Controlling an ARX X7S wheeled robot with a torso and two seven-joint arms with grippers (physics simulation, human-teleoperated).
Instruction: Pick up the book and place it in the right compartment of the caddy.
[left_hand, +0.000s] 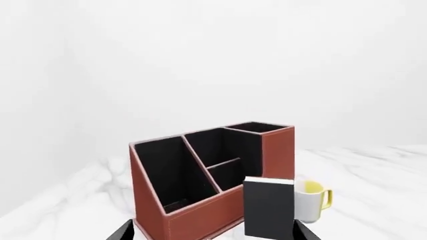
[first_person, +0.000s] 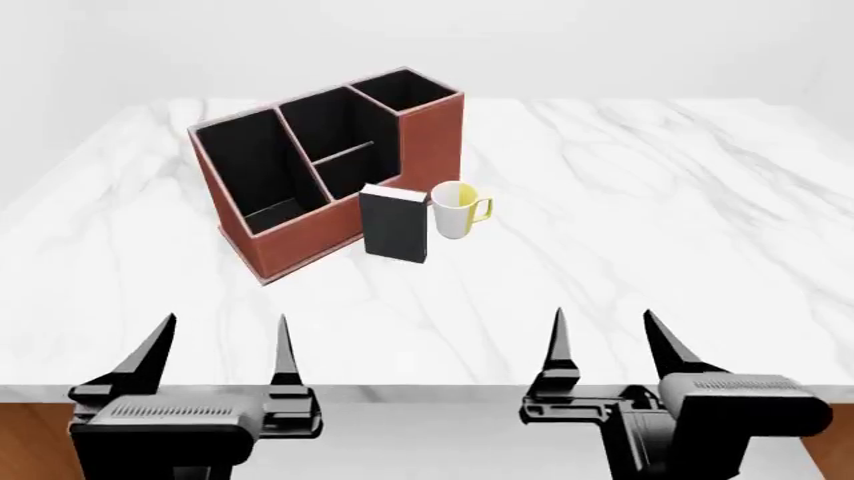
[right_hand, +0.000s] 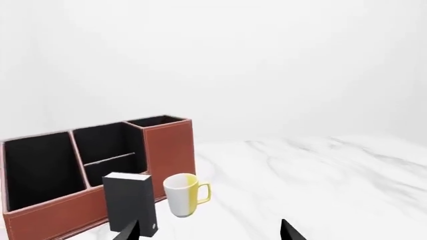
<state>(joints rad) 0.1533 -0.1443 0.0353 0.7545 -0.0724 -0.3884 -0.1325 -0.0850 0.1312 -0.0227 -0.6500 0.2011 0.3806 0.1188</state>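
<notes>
The black book (first_person: 395, 224) stands upright on the marble table (first_person: 641, 200), right in front of the reddish-brown caddy (first_person: 320, 165). It also shows in the left wrist view (left_hand: 268, 207) and the right wrist view (right_hand: 129, 209). The caddy's right compartment (first_person: 416, 92) is its tallest end well, and it looks empty. My left gripper (first_person: 220, 348) and right gripper (first_person: 607, 340) are both open and empty, near the table's front edge, well short of the book.
A white-and-yellow mug (first_person: 455, 210) stands just right of the book, close to the caddy's right end. The table's front edge (first_person: 427, 392) runs just behind my grippers.
</notes>
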